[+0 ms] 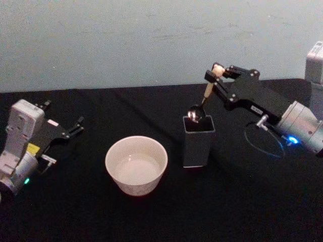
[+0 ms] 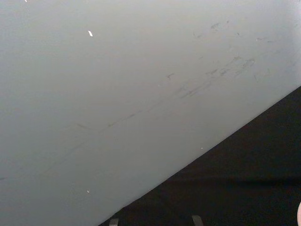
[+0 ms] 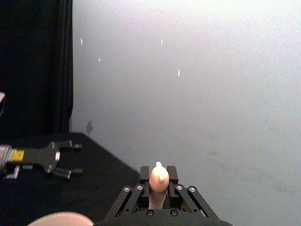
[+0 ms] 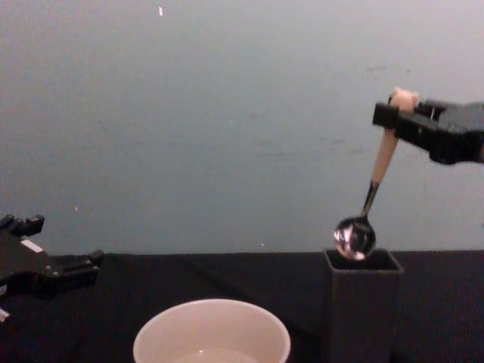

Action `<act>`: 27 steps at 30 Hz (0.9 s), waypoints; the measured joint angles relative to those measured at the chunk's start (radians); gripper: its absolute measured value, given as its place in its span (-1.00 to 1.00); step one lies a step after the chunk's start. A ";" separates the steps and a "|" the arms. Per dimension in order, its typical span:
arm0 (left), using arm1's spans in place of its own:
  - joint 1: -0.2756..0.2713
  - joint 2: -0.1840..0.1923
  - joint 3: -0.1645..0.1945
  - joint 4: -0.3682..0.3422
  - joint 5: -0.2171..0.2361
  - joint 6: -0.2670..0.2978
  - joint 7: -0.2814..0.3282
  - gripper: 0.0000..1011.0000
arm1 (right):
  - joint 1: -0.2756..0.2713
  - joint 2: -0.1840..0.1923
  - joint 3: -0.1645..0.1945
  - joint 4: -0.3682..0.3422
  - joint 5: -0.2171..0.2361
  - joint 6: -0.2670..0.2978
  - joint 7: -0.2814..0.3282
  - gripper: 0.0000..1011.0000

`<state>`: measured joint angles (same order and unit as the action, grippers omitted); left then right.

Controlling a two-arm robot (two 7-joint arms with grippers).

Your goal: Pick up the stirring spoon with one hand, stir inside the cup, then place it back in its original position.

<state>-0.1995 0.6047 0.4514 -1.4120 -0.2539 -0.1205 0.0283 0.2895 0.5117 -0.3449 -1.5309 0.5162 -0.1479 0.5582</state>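
Note:
My right gripper (image 1: 216, 73) is shut on the top of the stirring spoon (image 1: 206, 96), just under its tiny bear head (image 3: 159, 175). The spoon hangs tilted, and its shiny metal bowl (image 4: 355, 237) sits at the mouth of the dark grey square holder (image 4: 362, 306), the original position (image 1: 198, 141). The beige cup (image 1: 136, 164) stands on the black table to the left of the holder, apart from it, also seen low in the chest view as the cup (image 4: 212, 333). My left gripper (image 1: 75, 126) rests open at the table's left side, away from both.
A black cloth covers the table (image 1: 242, 212), with a pale wall behind it. A thin cable loop (image 1: 262, 143) hangs from my right arm. The left gripper (image 3: 66, 160) shows far off in the right wrist view.

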 joint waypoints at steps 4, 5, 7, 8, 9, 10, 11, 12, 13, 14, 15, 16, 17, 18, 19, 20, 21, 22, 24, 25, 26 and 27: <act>0.000 0.000 0.000 0.000 0.000 0.000 0.000 0.98 | 0.000 -0.012 0.010 -0.018 -0.007 -0.025 -0.006 -0.58; 0.000 0.000 0.000 0.000 0.000 0.000 0.000 0.98 | 0.003 -0.019 0.012 -0.023 -0.008 -0.033 -0.006 -0.58; 0.000 0.000 0.000 0.000 0.000 0.000 0.000 0.98 | 0.009 -0.026 0.012 -0.025 -0.008 -0.039 -0.003 -0.58; 0.000 0.000 0.000 0.000 0.000 0.000 0.000 0.98 | 0.016 -0.033 0.011 -0.026 -0.008 -0.044 0.002 -0.58; 0.000 0.000 0.000 0.000 0.000 0.000 0.000 0.98 | 0.016 -0.033 0.011 -0.026 -0.008 -0.044 0.002 -0.58; 0.000 0.000 0.000 0.000 0.000 0.000 0.000 0.98 | 0.023 -0.040 0.006 -0.025 -0.009 -0.049 0.009 -0.58; 0.000 0.000 0.000 0.000 0.000 0.000 0.000 0.98 | 0.028 -0.045 0.003 -0.024 -0.010 -0.051 0.012 -0.58; 0.000 0.000 0.000 0.000 0.000 0.000 0.000 0.98 | 0.037 -0.053 -0.005 -0.019 -0.012 -0.056 0.019 -0.58; 0.000 0.000 0.000 0.000 0.000 0.000 0.000 0.98 | 0.042 -0.058 -0.009 -0.016 -0.012 -0.058 0.024 -0.58; 0.000 0.000 0.000 0.000 0.000 0.000 0.000 0.98 | 0.045 -0.061 -0.013 -0.014 -0.012 -0.058 0.028 -0.58; 0.000 0.000 0.000 0.000 0.000 0.000 0.000 0.98 | 0.051 -0.064 -0.020 -0.011 -0.012 -0.058 0.037 -0.58; 0.000 0.000 0.000 0.000 0.000 0.000 0.000 0.98 | 0.053 -0.065 -0.024 -0.009 -0.010 -0.057 0.042 -0.58; 0.000 0.000 0.000 0.000 0.000 0.000 0.000 0.98 | 0.055 -0.065 -0.028 -0.009 -0.009 -0.055 0.047 -0.58; 0.000 0.000 0.000 0.000 0.000 0.000 0.000 0.98 | 0.058 -0.063 -0.037 -0.007 -0.008 -0.051 0.059 -0.58; 0.000 0.000 0.000 0.000 0.000 0.000 0.000 0.98 | 0.059 -0.062 -0.041 -0.007 -0.008 -0.048 0.065 -0.58; 0.000 0.000 0.000 0.000 0.000 0.000 0.000 0.98 | 0.060 -0.060 -0.045 -0.006 -0.008 -0.046 0.069 -0.58; 0.000 0.000 0.000 0.000 0.000 0.000 0.000 0.98 | 0.061 -0.056 -0.054 -0.006 -0.007 -0.041 0.078 -0.58; 0.000 0.000 0.000 0.000 0.000 0.000 0.000 0.98 | 0.064 -0.056 -0.061 -0.004 -0.008 -0.039 0.082 -0.58; 0.000 0.000 0.000 0.000 0.000 0.000 0.000 0.98 | 0.079 -0.075 -0.095 0.022 -0.027 -0.037 0.086 -0.58; 0.000 0.000 0.000 0.000 0.000 0.000 0.000 0.98 | 0.085 -0.083 -0.106 0.031 -0.036 -0.037 0.085 -0.58; 0.000 0.000 0.000 0.000 0.000 0.000 0.000 0.98 | 0.092 -0.096 -0.120 0.045 -0.045 -0.038 0.085 -0.58; 0.000 0.000 0.000 0.000 0.000 0.000 0.000 0.98 | 0.098 -0.108 -0.134 0.058 -0.056 -0.038 0.083 -0.58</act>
<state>-0.1995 0.6047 0.4514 -1.4120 -0.2539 -0.1205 0.0283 0.3878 0.4032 -0.4787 -1.4728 0.4599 -0.1864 0.6412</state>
